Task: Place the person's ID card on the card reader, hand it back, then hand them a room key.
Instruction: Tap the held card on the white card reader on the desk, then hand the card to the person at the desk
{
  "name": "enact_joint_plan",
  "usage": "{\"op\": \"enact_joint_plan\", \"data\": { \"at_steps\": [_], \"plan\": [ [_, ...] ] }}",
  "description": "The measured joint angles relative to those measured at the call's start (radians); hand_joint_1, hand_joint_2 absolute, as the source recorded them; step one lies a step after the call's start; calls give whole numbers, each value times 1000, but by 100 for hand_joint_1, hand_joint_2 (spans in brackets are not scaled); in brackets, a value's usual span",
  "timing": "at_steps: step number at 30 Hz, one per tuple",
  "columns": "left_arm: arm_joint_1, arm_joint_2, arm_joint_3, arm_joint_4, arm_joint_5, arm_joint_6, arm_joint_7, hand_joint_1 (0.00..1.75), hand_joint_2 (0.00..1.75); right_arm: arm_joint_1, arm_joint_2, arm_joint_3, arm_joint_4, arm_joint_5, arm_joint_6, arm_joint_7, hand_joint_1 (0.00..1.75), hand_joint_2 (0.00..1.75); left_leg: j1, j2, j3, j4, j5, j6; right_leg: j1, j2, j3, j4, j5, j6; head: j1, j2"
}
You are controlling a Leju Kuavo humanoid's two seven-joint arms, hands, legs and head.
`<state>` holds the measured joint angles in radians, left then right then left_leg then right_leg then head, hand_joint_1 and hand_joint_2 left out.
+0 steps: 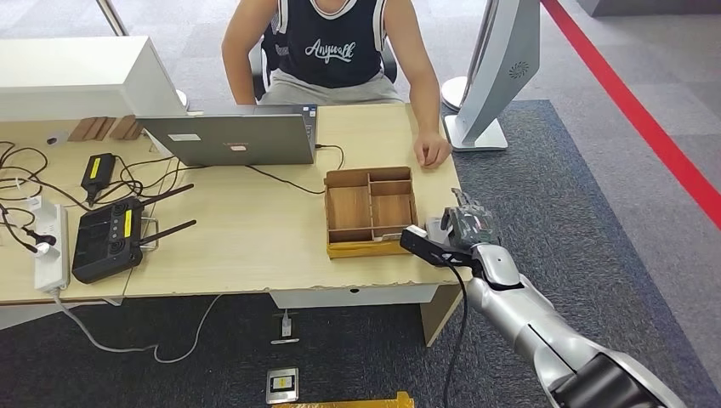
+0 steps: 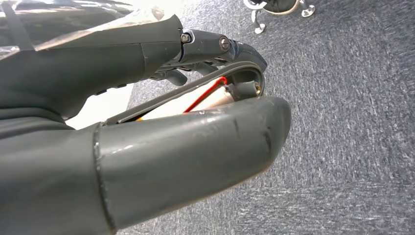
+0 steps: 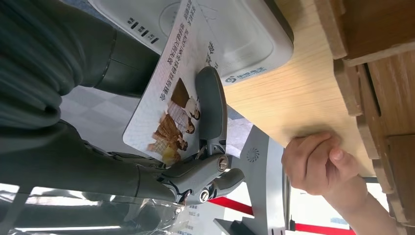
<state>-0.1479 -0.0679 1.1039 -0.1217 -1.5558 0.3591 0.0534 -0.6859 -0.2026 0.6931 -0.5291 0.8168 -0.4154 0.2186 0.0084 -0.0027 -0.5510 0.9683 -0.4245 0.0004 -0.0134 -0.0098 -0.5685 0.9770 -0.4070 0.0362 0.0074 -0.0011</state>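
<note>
- Left hand [image 2: 147,142]: the left wrist view has it over grey carpet, fingers open, holding nothing.
- Wooden organizer tray [image 1: 371,212]: just left of the right hand.
- Right hand [image 1: 466,228]: at the desk's right edge; the right wrist view reveals it pinching the ID card [image 3: 171,98] over the white card reader [image 3: 235,39].
- Person's hand [image 3: 318,164]: on the desk beyond.

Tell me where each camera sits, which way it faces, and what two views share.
Head view: high on the body, looking down at the table; right hand shows.
Left wrist view: behind the left hand, facing carpet.
Right wrist view: behind the right hand, which pinches the card over the reader.
Head and right wrist views share the person's hand and the wooden tray.
</note>
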Motion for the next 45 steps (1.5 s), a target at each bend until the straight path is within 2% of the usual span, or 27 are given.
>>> {"op": "enact_joint_plan", "data": {
  "at_steps": [18, 26, 30, 36, 45],
  "plan": [
    [-1, 0, 15, 0, -3, 0, -8, 0, 0, 4, 13, -2, 30, -22, -5, -15, 175, 175, 0, 0, 1, 0, 0, 0, 0, 0, 1, 0, 0, 0, 0, 0],
    [-1, 0, 16, 0, -14, -3, -18, 0, 0, -2, 13, -12, 33, -30, -72, -37, 175, 175, 0, 0, 1, 0, 0, 0, 0, 0, 1, 0, 1, 0, 0, 0],
    [0, 0, 16, 0, -14, -4, -19, 0, 0, -34, -8, -31, -16, -32, -95, -11, 175, 175, 0, 0, 0, 0, 1, 0, 0, 0, 1, 0, 1, 0, 0, 0],
    [1, 1, 16, 0, -14, -10, -35, 0, 0, -112, -72, -73, -154, 8, -51, 58, 175, 175, 0, 0, 0, 0, 0, 0, 0, 0, 1, 0, 1, 0, 0, 0],
    [2, 0, 14, 0, -14, -18, -50, 0, 0, -148, -111, -111, -271, 36, -32, 68, 175, 175, 0, 0, 0, 0, 0, 0, 0, 0, 0, 0, 1, 0, 0, 0]
  ]
}}
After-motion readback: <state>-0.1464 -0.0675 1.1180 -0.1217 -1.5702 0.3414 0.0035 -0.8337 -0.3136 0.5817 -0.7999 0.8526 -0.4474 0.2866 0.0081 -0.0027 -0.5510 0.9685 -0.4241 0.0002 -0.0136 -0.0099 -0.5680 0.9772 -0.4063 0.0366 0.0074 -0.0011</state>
